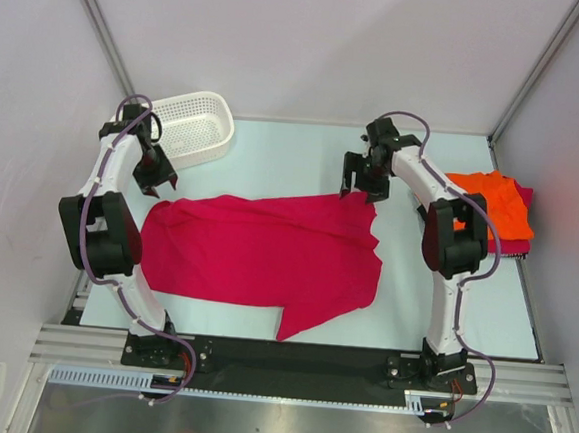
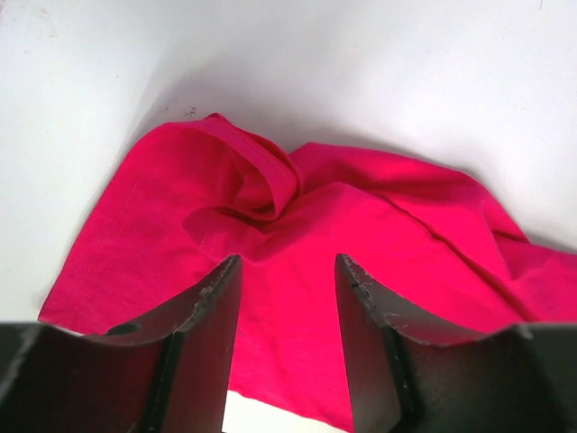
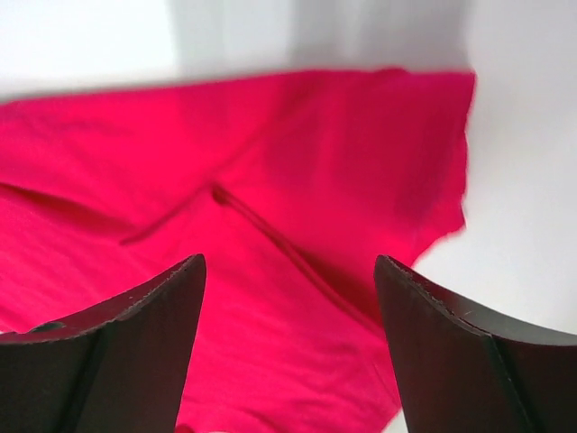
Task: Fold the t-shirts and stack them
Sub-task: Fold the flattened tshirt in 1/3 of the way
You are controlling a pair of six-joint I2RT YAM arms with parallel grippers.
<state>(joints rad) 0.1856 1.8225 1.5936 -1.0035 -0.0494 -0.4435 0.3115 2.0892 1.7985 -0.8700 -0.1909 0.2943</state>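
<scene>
A crimson t-shirt lies spread across the middle of the table, wrinkled, one sleeve pointing to the near edge. My left gripper is open and empty just above its far left corner; the left wrist view shows the bunched hem beyond the open jaws. My right gripper is open and empty over the shirt's far right corner. A folded orange t-shirt lies on a folded crimson one at the right edge.
A white mesh basket stands at the far left, behind the left gripper. Grey walls close in the table on the left, far and right sides. The black rail with the arm bases runs along the near edge.
</scene>
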